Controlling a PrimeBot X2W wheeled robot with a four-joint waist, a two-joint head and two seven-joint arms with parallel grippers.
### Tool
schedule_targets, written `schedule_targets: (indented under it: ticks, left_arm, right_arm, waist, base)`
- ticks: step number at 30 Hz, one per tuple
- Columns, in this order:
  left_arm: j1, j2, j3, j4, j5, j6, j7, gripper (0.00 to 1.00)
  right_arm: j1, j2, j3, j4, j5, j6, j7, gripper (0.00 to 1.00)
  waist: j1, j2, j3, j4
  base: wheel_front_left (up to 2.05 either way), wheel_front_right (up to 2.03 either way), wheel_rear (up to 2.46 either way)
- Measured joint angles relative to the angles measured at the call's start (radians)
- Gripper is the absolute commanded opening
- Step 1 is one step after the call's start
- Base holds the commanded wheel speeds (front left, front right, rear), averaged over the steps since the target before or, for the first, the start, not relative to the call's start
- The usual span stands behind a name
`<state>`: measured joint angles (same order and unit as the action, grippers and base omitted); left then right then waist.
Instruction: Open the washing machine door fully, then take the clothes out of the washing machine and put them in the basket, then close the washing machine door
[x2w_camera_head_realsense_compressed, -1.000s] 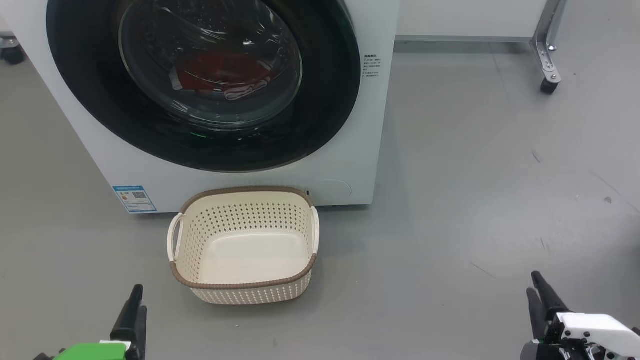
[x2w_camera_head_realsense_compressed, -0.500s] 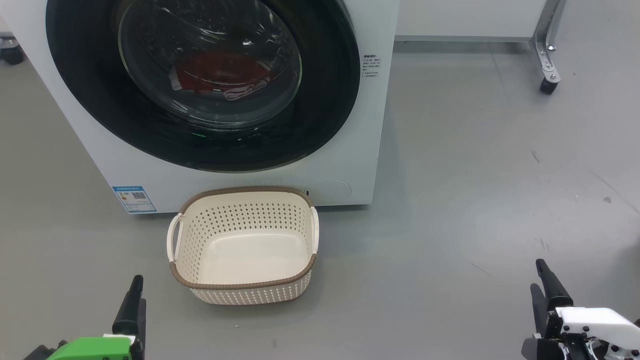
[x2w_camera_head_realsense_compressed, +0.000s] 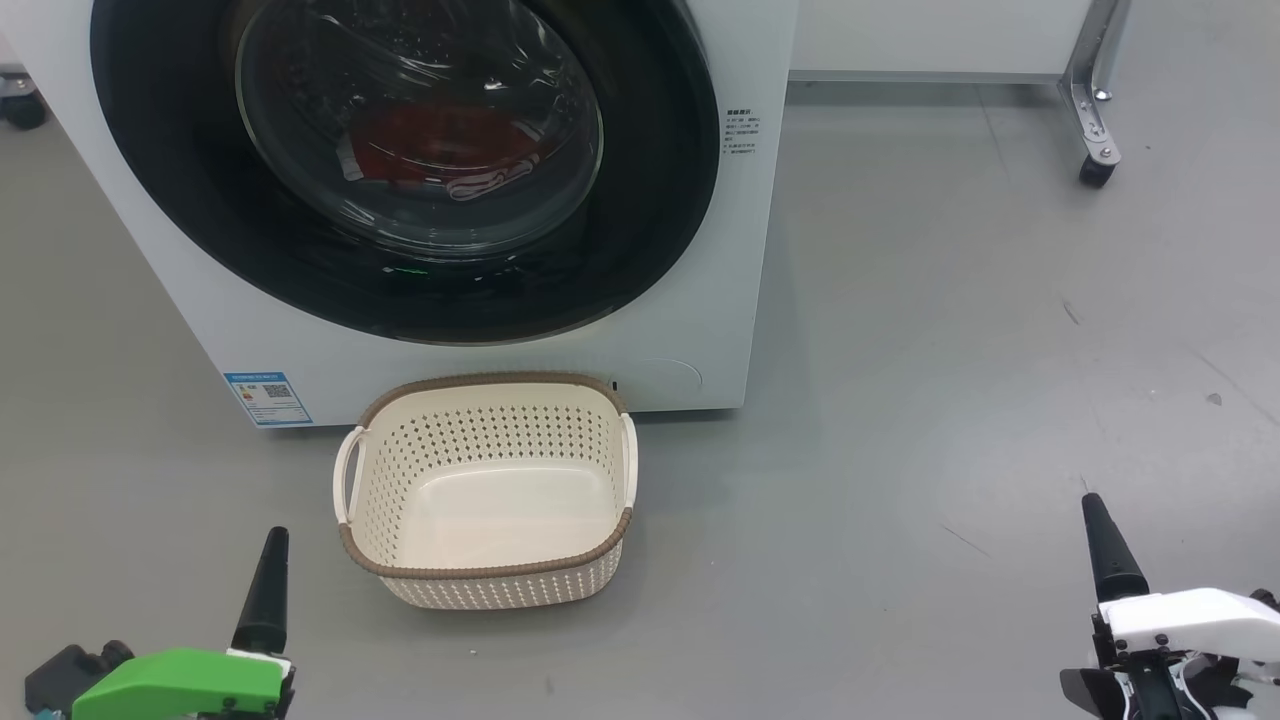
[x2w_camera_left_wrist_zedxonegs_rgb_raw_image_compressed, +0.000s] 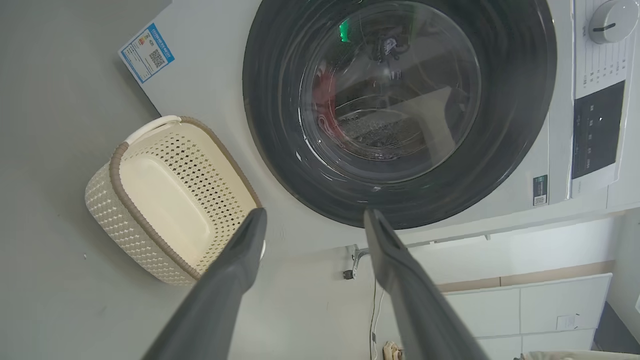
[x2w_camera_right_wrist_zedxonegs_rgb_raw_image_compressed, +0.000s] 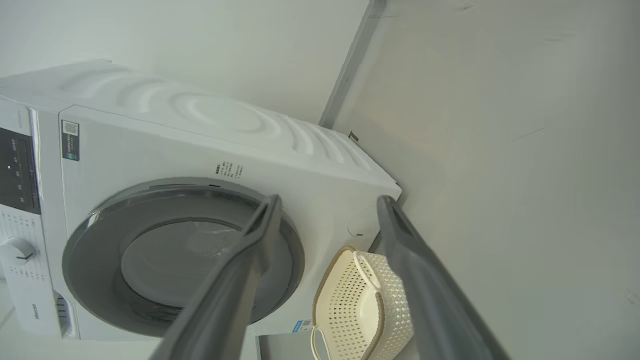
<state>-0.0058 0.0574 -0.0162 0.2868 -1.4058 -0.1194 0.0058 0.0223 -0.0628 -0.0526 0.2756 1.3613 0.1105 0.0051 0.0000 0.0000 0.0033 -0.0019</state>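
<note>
Two end effectors, both spread wide, pinching nothing: left end effector at 7 o'clock in the head view, right end effector at 5 o'clock. Toward 12 o'clock between them, basket on floor, just before washing machine. Beyond, washing machine door shut, red clothes behind its glass.

Place: a test room or lab fitted out as a laundry corner
Floor: bare grey floor, scuffed
Appliance: white washing machine standing straight on it, cream basket in front
Furniture: metal leg ending in a castor; plain white cabinets along the wall
</note>
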Motion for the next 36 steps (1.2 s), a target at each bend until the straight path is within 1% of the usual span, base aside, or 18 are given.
schedule_targets:
  ticks: [2,4,5,13,18,22,25,27,36]
  left_arm:
    - [-0.001,0.008,-0.013,-0.004,0.034,0.000,-0.010,1.00]
    - [-0.003,0.015,-0.024,-0.006,0.076,0.001,-0.018,1.00]
    - [-0.005,0.018,-0.029,-0.008,0.090,0.002,-0.021,1.00]
    - [-0.021,0.041,-0.083,-0.027,0.243,0.032,-0.049,1.00]
    - [-0.022,0.055,-0.116,-0.037,0.338,0.054,-0.063,1.00]
    - [-0.026,0.065,-0.142,-0.040,0.411,0.072,-0.079,1.00]
    - [-0.027,0.069,-0.157,-0.040,0.459,0.088,-0.090,1.00]
    - [-0.027,0.070,-0.166,-0.040,0.483,0.096,-0.097,1.00]
    - [-0.036,0.076,-0.204,-0.041,0.593,0.118,-0.127,1.00]
  right_arm:
    - [-0.002,-0.011,0.008,-0.007,-0.042,-0.004,-0.007,1.00]
    - [-0.003,-0.020,0.021,-0.014,-0.088,-0.017,-0.016,1.00]
    - [-0.004,-0.024,0.026,-0.017,-0.107,-0.018,-0.021,1.00]
    - [-0.014,-0.052,0.092,-0.046,-0.286,-0.055,-0.046,1.00]
    - [-0.014,-0.064,0.129,-0.055,-0.390,-0.087,-0.063,1.00]
    - [-0.014,-0.070,0.149,-0.055,-0.456,-0.103,-0.078,1.00]
    - [-0.014,-0.071,0.160,-0.056,-0.502,-0.106,-0.089,1.00]
    - [-0.014,-0.071,0.166,-0.057,-0.528,-0.114,-0.095,1.00]
    - [-0.014,-0.081,0.198,-0.059,-0.656,-0.140,-0.126,1.00]
  waist:
    - [0.0000,0.0000,0.000,0.000]
    - [0.0000,0.0000,0.000,0.000]
    - [0.0000,0.0000,0.000,0.000]
    - [0.0000,0.0000,-0.002,0.002]
    - [0.0000,0.0000,-0.005,0.002]
    - [0.0000,0.0000,-0.007,0.002]
    - [0.0000,0.0000,-0.008,0.002]
    - [0.0000,0.0000,-0.009,0.002]
    - [0.0000,0.0000,-0.012,0.003]
  base:
    - [0.00,0.00,0.00]
    - [0.00,0.00,0.00]
    - [0.00,0.00,0.00]
    - [0.00,0.00,0.00]
    - [0.00,0.00,0.00]
    - [0.00,0.00,0.00]
    - [0.00,0.00,0.00]
    - [0.00,0.00,0.00]
    - [0.00,0.00,0.00]
